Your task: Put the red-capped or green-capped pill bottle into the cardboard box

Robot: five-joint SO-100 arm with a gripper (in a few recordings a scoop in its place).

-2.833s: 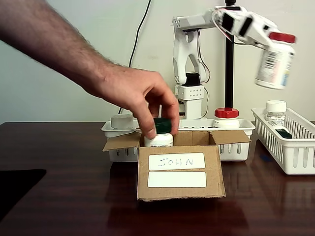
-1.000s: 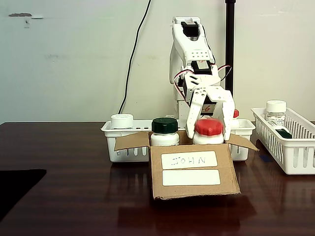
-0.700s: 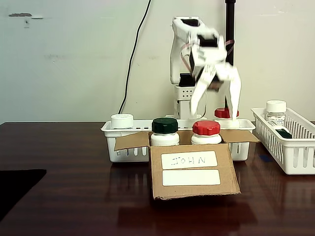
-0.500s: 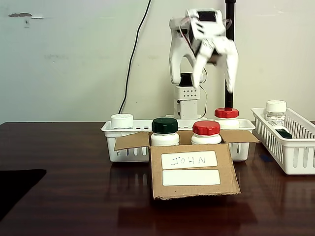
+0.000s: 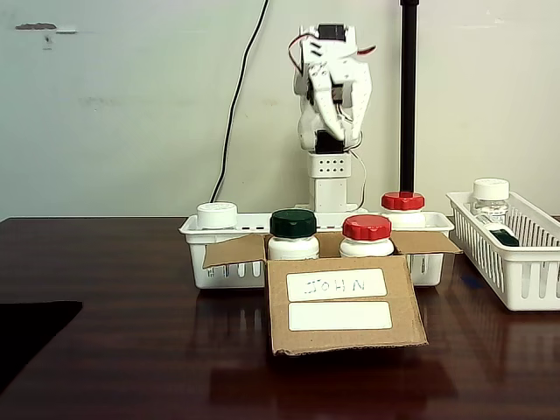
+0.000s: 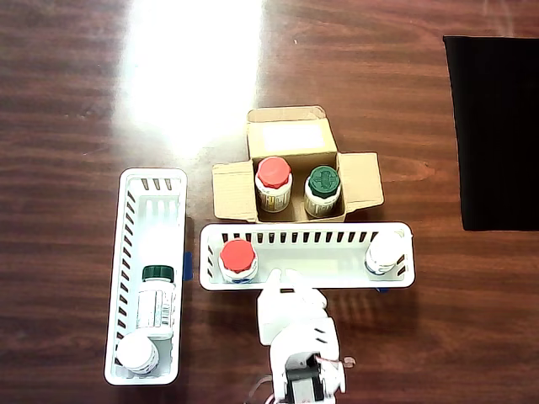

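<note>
I found the red-capped pill bottle (image 5: 367,236) standing upright inside the cardboard box (image 5: 341,306), beside a green-capped bottle (image 5: 292,234); the overhead view confirmed both (image 6: 273,183) sat side by side within the box walls (image 6: 290,139), flaps open. My tool (image 5: 335,96) was raised well above the counter (image 5: 131,350), near the arm's own column, and carried nothing. From the fixed view I could not tell whether its jaws stood parted or closed.

A second red-capped bottle (image 6: 237,258) stood in the long white basket (image 6: 337,234) just behind the box, with a white-capped bottle (image 6: 386,251) at that basket's other end. Another basket (image 6: 152,189) held a bottle lying on its side (image 6: 155,299) and one more white-capped bottle (image 6: 136,353).

In my judgement such a bottle would handle as light and rigid, its plastic wall smooth and somewhat slippery. The ribbed cap offered the surer purchase; I would take hold across the cap, or just beneath it at the shoulder, keeping the bottle upright.
</note>
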